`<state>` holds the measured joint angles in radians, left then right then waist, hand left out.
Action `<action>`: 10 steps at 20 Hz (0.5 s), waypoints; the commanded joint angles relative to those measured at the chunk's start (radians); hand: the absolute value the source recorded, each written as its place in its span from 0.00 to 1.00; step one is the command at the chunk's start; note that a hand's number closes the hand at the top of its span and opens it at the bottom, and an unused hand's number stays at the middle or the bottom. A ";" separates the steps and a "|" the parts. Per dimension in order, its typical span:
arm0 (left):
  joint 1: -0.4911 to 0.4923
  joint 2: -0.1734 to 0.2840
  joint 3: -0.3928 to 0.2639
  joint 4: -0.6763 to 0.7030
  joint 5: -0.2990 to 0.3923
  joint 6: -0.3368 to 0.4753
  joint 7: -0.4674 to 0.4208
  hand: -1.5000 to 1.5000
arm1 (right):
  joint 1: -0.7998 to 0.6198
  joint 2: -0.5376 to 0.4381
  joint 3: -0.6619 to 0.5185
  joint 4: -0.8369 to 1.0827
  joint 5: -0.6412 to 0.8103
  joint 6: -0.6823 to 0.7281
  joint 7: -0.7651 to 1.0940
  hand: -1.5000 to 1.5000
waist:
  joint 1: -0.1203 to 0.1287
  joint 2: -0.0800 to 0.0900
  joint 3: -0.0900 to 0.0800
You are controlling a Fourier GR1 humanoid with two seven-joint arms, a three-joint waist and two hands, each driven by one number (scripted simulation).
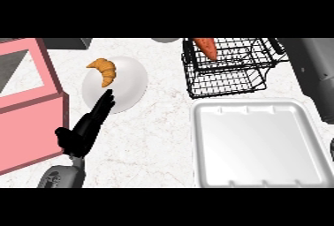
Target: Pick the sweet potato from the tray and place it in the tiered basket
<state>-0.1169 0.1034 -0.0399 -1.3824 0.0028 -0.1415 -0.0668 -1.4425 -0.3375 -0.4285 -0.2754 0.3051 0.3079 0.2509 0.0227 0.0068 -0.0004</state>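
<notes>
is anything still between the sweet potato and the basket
Nothing visible does: the sweet potato already lies in the upper tier of the wire basket, and the tray shows nothing on it. The left hand rests open by the plate, away from both.

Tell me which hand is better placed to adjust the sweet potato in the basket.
Probably the right: its arm shows beside the basket; the left hand shows, fingers straight over the plate's edge, left of the tiered basket that holds the sweet potato. The right hand is out of view.
</notes>
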 commanded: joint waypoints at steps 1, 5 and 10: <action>0.020 0.002 -0.005 -0.003 0.000 -0.010 -0.012 0.50 | 0.025 -0.092 -0.003 -0.043 0.021 -0.114 -0.033 0.00 | 0.004 0.005 0.000; -0.022 -0.011 -0.009 -0.011 -0.014 0.013 0.003 0.50 | 0.040 -0.150 -0.022 -0.069 0.040 -0.301 -0.051 0.00 | 0.006 0.009 0.001; 0.014 -0.004 -0.004 -0.008 -0.012 0.006 -0.013 0.50 | 0.126 -0.306 -0.132 -0.077 -0.045 -0.285 -0.171 0.00 | 0.005 0.011 0.002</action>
<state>-0.1159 0.1019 -0.0428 -1.3913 -0.0034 -0.1404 -0.0668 -1.3776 -0.5478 -0.4971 -0.3452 0.3040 0.0409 0.1618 0.0265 0.0138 0.0005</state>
